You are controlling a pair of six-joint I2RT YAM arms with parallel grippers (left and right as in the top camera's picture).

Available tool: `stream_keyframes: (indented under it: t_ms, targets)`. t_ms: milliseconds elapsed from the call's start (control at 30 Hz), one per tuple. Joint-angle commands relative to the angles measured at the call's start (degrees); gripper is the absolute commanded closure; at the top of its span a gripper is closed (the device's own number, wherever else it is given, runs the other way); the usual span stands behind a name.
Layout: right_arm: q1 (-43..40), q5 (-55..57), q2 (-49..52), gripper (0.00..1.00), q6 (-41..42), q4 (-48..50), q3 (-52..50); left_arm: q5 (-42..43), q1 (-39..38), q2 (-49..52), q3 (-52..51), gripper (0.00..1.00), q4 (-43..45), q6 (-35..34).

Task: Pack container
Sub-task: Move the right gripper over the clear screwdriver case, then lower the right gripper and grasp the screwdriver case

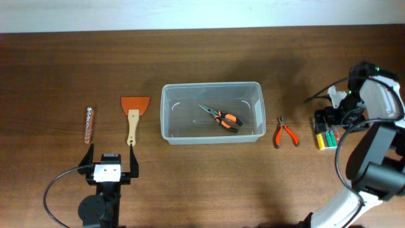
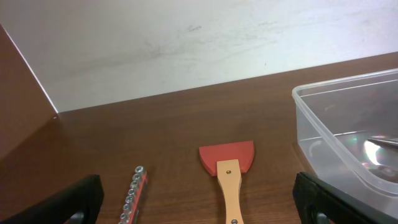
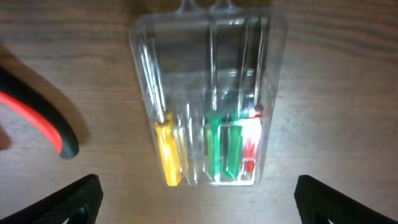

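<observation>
— Black fingertips (image 3: 68, 205) are seen nearest, at both lower corners of the right wrist view. How wide is the right gripper (image 3: 199, 205) set?

— It is spread wide, and nothing is gripped. A clear screwdriver pack (image 3: 208, 99) is laid flat on the table (image 1: 202, 190) just ahead of the gap, with yellow, green and red handles inside. Whether the pack is touched cannot be told.

— And the left gripper (image 2: 199, 205)?

— It is likewise held wide, with nothing between the fingers. It is pointed toward the wooden handle of a red-bladed scraper (image 1: 134, 114), whose end lies just ahead of it. A strip of bits (image 1: 89, 124) is laid to the left of the scraper.

— Where is the container (image 1: 166, 117) placed?

— It is set upright at mid-table, just right of the scraper. A pair of orange-and-black pliers (image 1: 223, 118) is lying on its floor. A pair of red-handled pliers (image 1: 285, 133) is left outside on the wood, between its right wall and the screwdriver pack.

— What room is given for moving?

— Bare wood is seen in front of the container, between the two arms, and behind it up to the far table edge, where a pale wall (image 2: 186, 43) is met. Narrow gaps are kept between the container and the tools on either side; neither tool is touched by its rim.
</observation>
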Motion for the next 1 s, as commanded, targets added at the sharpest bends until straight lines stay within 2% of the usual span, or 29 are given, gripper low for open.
stream_keyframes:
  t_ms: [0,167,967]
  targets:
    - [-0.20,0.63,-5.84,0.01,0.98,3.32,-5.25,-0.39,0.31,-0.39,-0.42,0.01,0.00,-0.50]
    - [-0.61,-0.90,-6.16,0.01,-0.50,10.03,-11.74,-0.39,0.31,-0.39,-0.42,0.01,0.00,-0.50]
    - [-3.13,-0.63,-4.76,0.01,-5.05,17.49,-11.82,-0.39,0.31,-0.39,-0.42,0.01,0.00,-0.50]
